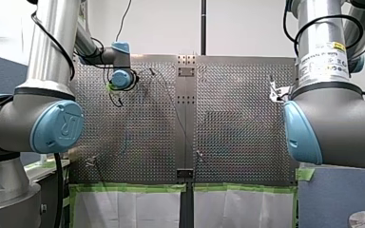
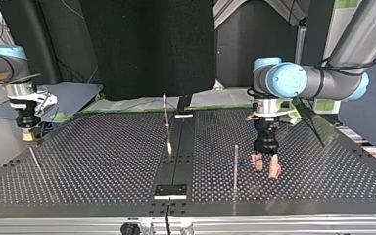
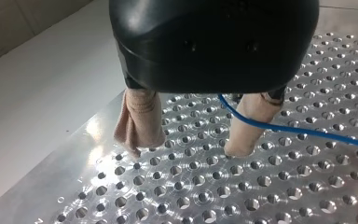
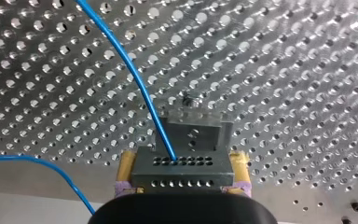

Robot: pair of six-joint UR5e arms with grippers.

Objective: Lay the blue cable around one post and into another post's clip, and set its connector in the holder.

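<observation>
In the left wrist view my left gripper [image 3: 193,140] stands open just above the perforated plate, beige pads [image 3: 140,121] apart. The blue cable [image 3: 298,130] comes out from under its palm and crosses one pad, ungripped. In the top view that gripper [image 2: 267,166] hangs beside a thin upright post [image 2: 235,166]. My right gripper [image 4: 182,161] is shut, yellow pads on a grey connector block [image 4: 182,175], and the blue cable [image 4: 126,65] runs out of the block. A grey stepped piece [image 4: 196,130] sits just ahead; I cannot tell whether it is the holder. In the top view my right gripper [image 2: 28,136] is at the far left.
A second thin post [image 2: 166,122] stands near the plate's centre seam, and a slanted rod [image 2: 34,161] lies under my right gripper. A small black plate [image 2: 171,190] sits at the near edge of the seam. Green tape lines the board's edge [image 1: 133,187].
</observation>
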